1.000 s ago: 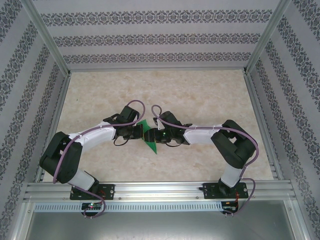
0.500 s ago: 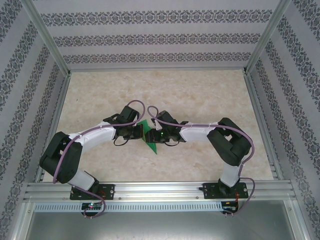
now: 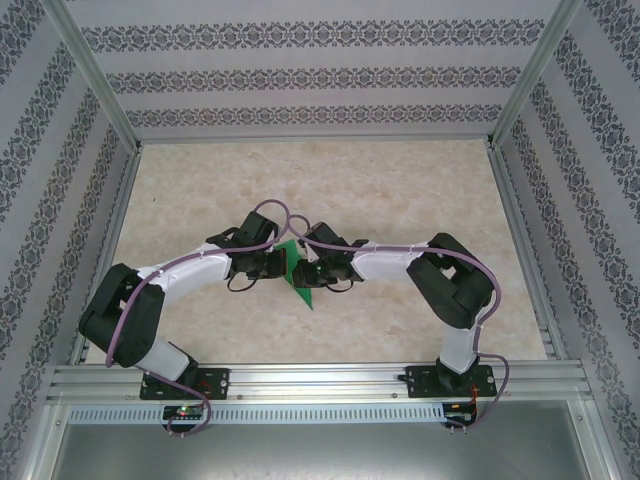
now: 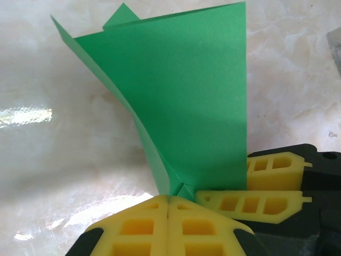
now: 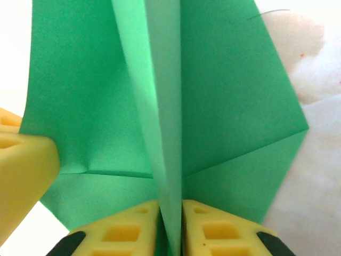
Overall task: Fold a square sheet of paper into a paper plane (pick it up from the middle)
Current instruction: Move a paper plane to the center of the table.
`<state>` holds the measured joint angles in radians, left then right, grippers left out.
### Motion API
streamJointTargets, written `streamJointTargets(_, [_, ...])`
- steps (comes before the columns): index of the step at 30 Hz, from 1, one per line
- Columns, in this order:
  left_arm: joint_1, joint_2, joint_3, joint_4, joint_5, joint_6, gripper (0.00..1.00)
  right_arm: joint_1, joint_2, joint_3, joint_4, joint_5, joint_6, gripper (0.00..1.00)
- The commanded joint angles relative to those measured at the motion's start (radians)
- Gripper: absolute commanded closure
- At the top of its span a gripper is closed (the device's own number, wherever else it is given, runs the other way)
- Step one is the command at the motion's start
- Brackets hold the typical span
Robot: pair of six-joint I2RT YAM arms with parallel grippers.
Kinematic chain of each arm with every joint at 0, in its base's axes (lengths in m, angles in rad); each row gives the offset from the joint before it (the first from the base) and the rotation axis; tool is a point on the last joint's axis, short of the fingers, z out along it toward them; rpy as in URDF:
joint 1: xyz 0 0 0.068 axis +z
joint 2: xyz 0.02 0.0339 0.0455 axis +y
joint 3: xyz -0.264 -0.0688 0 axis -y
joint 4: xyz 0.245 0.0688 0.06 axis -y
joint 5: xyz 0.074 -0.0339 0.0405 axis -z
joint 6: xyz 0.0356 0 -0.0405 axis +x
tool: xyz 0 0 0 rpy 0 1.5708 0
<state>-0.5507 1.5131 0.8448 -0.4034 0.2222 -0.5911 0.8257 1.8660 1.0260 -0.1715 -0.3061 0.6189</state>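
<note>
**A:** Where is the paper [image 3: 300, 278]?

**B:** From overhead, the green sheet is at the middle of the frame, raised over the marbled bench [image 3: 400, 190]. It sits between the 2 pincers. It is already creased, and 1 pointed corner aims at the bottom of the frame.

**A:** How is the left pincer [image 4: 169, 198] set?

**B:** Fully closed. Its 2 yellow fingers [image 4: 133, 229] press together at the bottom of its own camera's frame. The paper's lower corner is nipped at their tips. The sheet rises from there and fans out toward the upper edge.

**A:** And the right pincer [image 5: 170, 205]?

**B:** Still closing, on a raised fold running up the middle of its camera's frame. Its 2 fingers sit on either side of that ridge with the paper between them. Flaps spread to the left and right.

**A:** Do the pincers touch each other?

**B:** They are just beside each other. In the left wrist view, the right one's fingers lie at the lower right, against the paper's bottom edge. I cannot tell whether they actually touch.
</note>
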Motion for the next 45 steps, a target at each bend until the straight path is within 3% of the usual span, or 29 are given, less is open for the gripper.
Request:
streamJointTargets(1, [0.007,-0.055,0.008,0.023,0.023,-0.012,0.90,0.022,-0.039,0.047,-0.087,0.095,-0.041,0.88])
streamJointTargets(4, [0.007,-0.105,0.006,0.045,0.046,-0.019,0.81,0.021,-0.080,0.048,-0.148,0.158,-0.041,0.93])
streamJointTargets(6, [0.007,-0.140,0.017,0.044,0.053,-0.021,0.70,0.023,-0.117,0.048,-0.178,0.198,-0.038,0.93])
streamJointTargets(11, [0.008,-0.212,0.052,0.001,0.021,-0.017,0.56,0.018,-0.207,0.072,-0.291,0.373,-0.020,0.94])
streamJointTargets(14, [0.007,-0.251,0.051,-0.019,-0.022,-0.022,0.54,0.006,-0.227,0.106,-0.394,0.521,0.009,0.93])
streamJointTargets(16, [0.007,-0.271,0.045,-0.029,-0.056,-0.033,0.53,-0.013,-0.219,0.116,-0.421,0.549,0.021,0.92])
streamJointTargets(20, [0.008,-0.289,0.026,-0.042,-0.111,-0.050,0.52,-0.030,-0.162,0.152,-0.428,0.532,0.036,0.91])
streamJointTargets(31, [0.012,-0.284,0.015,-0.049,-0.122,-0.048,0.52,-0.022,0.020,0.267,-0.471,0.521,0.071,0.83])
streamJointTargets(36, [0.014,-0.275,0.020,-0.049,-0.117,-0.045,0.51,-0.023,0.067,0.264,-0.451,0.493,0.071,0.85])
streamJointTargets(45, [0.017,-0.266,0.023,-0.054,-0.110,-0.042,0.52,-0.016,0.068,0.261,-0.467,0.507,0.076,0.79])
